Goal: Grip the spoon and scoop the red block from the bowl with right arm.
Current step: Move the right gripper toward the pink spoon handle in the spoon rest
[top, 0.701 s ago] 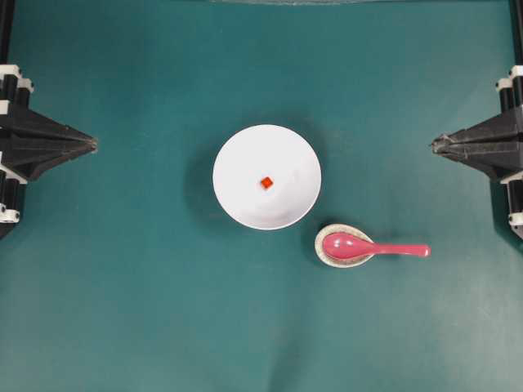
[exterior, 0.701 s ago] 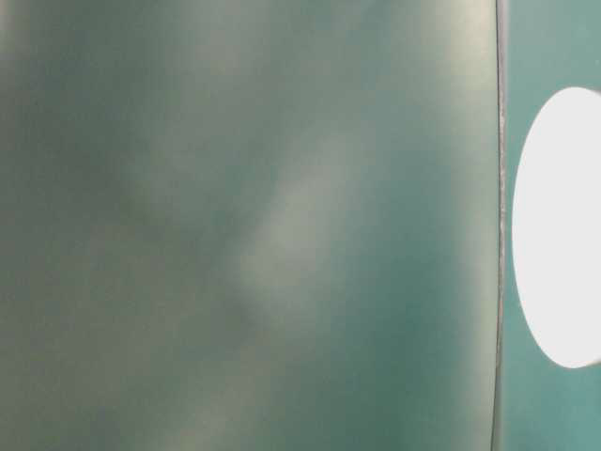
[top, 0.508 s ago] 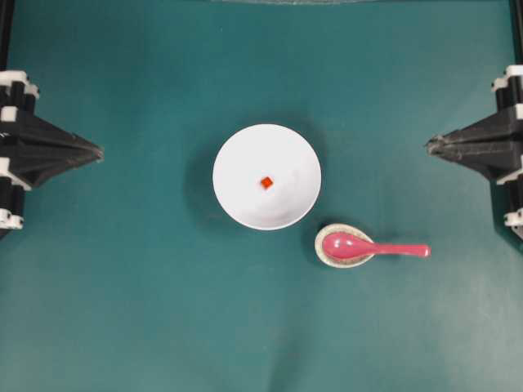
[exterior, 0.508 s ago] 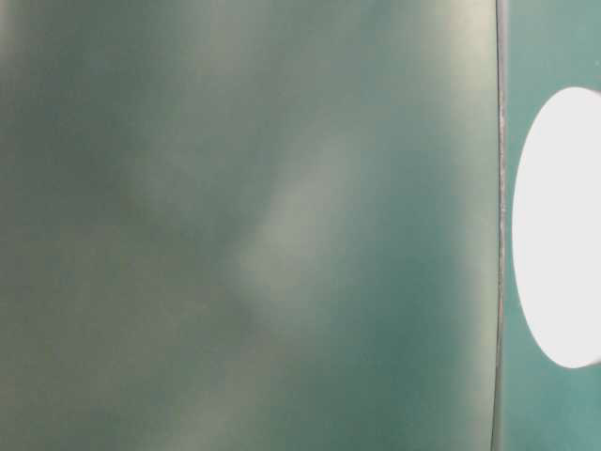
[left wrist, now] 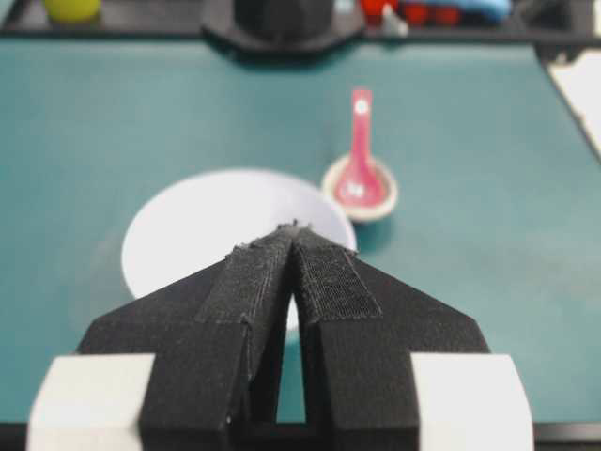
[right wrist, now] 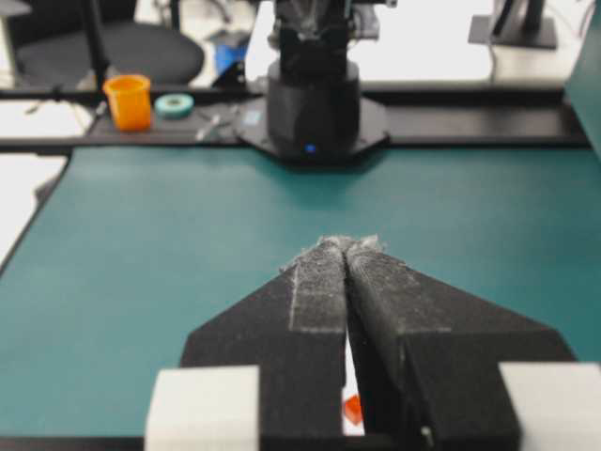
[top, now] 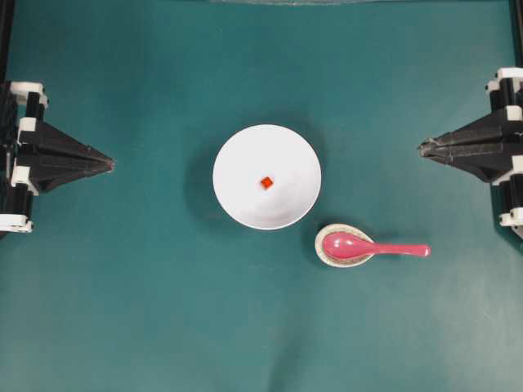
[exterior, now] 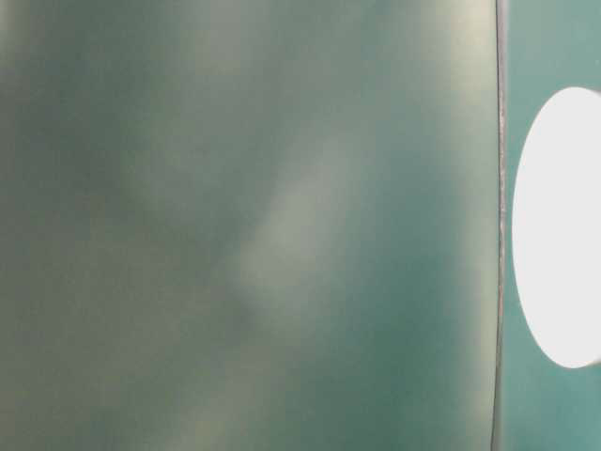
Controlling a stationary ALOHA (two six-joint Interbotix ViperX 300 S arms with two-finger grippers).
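The white bowl (top: 245, 196) stands at the table's middle with the tiny red block (top: 266, 181) in it. The pink-red spoon (top: 384, 249) lies right of and below the bowl, handle pointing right. Its scoop rests in a small speckled dish (top: 324, 255). My left gripper (top: 110, 164) is shut and empty at the left edge, pointing at the bowl (left wrist: 188, 225); the spoon (left wrist: 360, 160) shows beyond. My right gripper (top: 421, 148) is shut and empty at the right edge, above the spoon's handle end. The red block (right wrist: 352, 409) shows through its finger gap.
The table-level view is a green blur with the bowl (exterior: 559, 225) at its right edge. Beyond the far table edge the right wrist view shows the other arm's base (right wrist: 315, 103), an orange cup (right wrist: 127, 101) and a tape roll (right wrist: 175, 104).
Both grippers have moved a little inward toward the bowl, the left more than the right. Bowl, block and spoon have not moved.
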